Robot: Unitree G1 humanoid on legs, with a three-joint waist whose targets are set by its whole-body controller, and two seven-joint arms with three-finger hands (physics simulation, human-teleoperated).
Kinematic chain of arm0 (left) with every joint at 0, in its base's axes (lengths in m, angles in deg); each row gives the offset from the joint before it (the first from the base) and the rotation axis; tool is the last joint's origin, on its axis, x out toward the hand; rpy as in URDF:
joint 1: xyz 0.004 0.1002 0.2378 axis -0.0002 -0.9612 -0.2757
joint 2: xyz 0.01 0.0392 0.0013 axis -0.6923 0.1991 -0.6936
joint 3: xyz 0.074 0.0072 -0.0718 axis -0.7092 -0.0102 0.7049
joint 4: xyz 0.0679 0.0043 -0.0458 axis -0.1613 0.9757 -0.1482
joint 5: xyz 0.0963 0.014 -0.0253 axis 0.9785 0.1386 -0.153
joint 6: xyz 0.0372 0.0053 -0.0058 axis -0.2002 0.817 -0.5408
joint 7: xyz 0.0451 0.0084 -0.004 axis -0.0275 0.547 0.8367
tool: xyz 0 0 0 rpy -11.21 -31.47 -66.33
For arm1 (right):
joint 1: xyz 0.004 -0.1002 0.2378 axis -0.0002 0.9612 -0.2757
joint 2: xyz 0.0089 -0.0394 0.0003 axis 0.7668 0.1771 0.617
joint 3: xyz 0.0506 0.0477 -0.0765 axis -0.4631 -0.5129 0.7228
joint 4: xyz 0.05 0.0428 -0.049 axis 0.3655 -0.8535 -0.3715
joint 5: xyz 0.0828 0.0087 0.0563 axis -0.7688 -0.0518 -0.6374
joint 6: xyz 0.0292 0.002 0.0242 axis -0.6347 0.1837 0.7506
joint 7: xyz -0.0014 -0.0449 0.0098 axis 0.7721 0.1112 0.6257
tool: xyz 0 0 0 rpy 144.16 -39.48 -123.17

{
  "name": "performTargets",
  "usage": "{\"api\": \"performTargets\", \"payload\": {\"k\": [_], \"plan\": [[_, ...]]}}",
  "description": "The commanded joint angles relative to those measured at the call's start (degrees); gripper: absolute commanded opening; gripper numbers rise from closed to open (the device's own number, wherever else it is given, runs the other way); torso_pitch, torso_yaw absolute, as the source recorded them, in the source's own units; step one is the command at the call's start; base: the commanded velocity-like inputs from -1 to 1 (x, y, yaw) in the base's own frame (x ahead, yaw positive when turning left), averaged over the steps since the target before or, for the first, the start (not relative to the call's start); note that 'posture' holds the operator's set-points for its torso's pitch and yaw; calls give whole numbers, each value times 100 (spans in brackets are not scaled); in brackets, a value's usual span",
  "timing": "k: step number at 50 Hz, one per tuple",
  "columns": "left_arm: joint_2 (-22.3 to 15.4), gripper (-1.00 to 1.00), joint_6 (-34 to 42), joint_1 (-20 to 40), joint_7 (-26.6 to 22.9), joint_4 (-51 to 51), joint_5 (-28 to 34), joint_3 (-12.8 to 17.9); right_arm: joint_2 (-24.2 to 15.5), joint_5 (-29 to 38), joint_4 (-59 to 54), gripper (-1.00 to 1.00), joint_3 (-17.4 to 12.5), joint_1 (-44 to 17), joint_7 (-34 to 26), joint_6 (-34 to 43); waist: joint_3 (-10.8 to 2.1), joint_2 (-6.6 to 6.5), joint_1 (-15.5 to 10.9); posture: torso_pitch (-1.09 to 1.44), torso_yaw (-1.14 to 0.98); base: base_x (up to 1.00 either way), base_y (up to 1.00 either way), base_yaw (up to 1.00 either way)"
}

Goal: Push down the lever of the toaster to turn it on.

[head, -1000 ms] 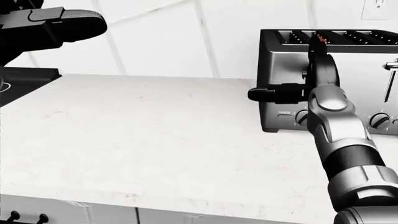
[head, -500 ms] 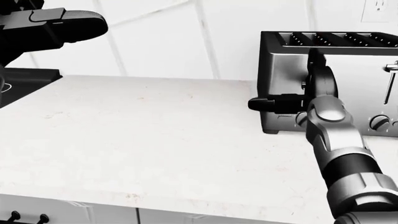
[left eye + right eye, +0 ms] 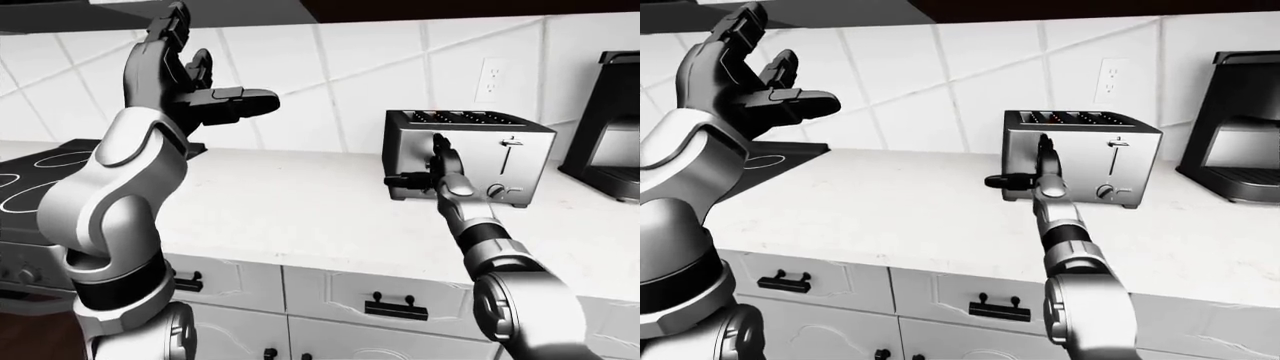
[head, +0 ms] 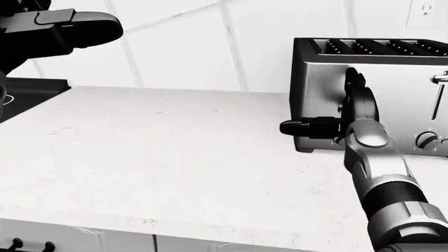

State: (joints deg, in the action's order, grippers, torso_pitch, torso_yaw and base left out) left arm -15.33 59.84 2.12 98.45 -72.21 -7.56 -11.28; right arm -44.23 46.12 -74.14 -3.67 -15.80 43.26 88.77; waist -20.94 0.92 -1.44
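The silver toaster (image 3: 480, 127) stands on the white counter (image 3: 300, 217) against the tiled wall. Its right lever (image 3: 511, 142) is a small handle at the top of a vertical slot on the near face, also seen at the right edge of the head view (image 4: 441, 79). My right hand (image 4: 336, 113) is open, fingers pointing up and flat against the left part of that face, thumb (image 4: 294, 127) sticking out left. It is at the left lever, pushing it down. My left hand (image 3: 200, 82) is open and raised high at the left, empty.
A dark coffee maker (image 3: 610, 127) stands right of the toaster. A stove top (image 3: 30, 172) lies at the counter's left end. A wall outlet (image 3: 490, 79) is above the toaster. Drawers with dark handles (image 3: 390, 306) run below the counter.
My right hand has slid down the toaster's face, its fingertips dropping from the top slots to just below them. The left hand has stayed raised.
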Motion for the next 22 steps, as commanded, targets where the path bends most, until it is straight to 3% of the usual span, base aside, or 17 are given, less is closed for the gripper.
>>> {"api": "performTargets", "payload": {"k": [1,22], "plan": [[-46,100,-161,170,-14,-74,16,39,5,-66,-220,100,-24,7,-50,447,56,-45,0,-51,0,0,0,0],[-70,100,-154,180,22,-76,-23,61,-10,-177,-283,100,-72,33,-129,792,49,-29,-12,-51,0,0,0,0]]}}
